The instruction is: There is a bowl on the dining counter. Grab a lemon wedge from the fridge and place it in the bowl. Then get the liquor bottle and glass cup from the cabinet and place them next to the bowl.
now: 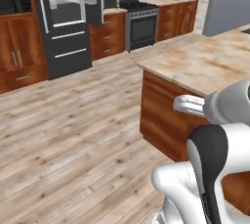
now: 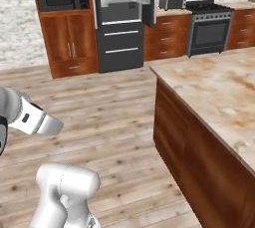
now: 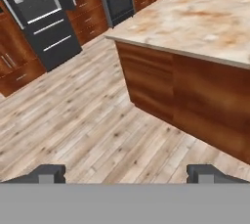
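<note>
Across the wood floor (image 1: 73, 135), left base view: fridge (image 1: 61, 22) with upper doors open, stove (image 1: 141, 22) beside cabinets. Right base view: fridge (image 2: 119, 23) far from dining counter (image 2: 219, 92). Hand view: gripper (image 3: 126, 173) jaws wide apart, empty, facing counter corner; bowl not visible.

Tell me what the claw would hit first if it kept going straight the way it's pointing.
Probably the pale wood-plank floor, just short of the wood-sided island with the marbled stone top; the open claw angles downward, though depth is hard to judge.
</note>
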{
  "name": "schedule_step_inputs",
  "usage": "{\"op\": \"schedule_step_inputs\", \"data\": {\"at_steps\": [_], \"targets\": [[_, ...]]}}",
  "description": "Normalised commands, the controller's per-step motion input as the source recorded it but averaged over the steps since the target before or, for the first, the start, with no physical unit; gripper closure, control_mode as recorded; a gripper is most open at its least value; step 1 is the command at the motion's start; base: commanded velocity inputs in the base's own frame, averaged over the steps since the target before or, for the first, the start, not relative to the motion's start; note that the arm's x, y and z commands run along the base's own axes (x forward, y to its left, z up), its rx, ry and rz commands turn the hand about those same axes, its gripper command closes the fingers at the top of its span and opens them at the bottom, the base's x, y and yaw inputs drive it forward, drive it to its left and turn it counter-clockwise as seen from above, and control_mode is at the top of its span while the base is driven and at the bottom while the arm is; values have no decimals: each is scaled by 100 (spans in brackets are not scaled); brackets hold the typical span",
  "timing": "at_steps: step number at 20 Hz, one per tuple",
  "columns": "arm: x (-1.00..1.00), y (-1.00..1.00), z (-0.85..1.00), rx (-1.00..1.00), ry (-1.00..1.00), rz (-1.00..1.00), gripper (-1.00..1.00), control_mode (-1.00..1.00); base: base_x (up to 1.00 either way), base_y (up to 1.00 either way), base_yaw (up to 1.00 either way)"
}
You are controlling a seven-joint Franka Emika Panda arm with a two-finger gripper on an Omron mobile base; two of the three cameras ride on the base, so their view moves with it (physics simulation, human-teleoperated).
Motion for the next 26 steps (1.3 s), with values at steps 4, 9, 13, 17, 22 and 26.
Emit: {"op": "schedule_step_inputs", "data": {"at_steps": [4,9,13,17,22,26], "targets": [[0,0,0,0,0,0,-100,100,100,31,-4],[0,0,0,0,0,0,-100,100,100,30,-9],[0,0,0,0,0,0,-100,100,100,27,-18],[0,0,0,0,0,0,-100,100,100,26,-19],[0,0,0,0,0,0,-100,100,100,24,-20],[0,0,0,0,0,0,-100,100,100,23,-30]]}}
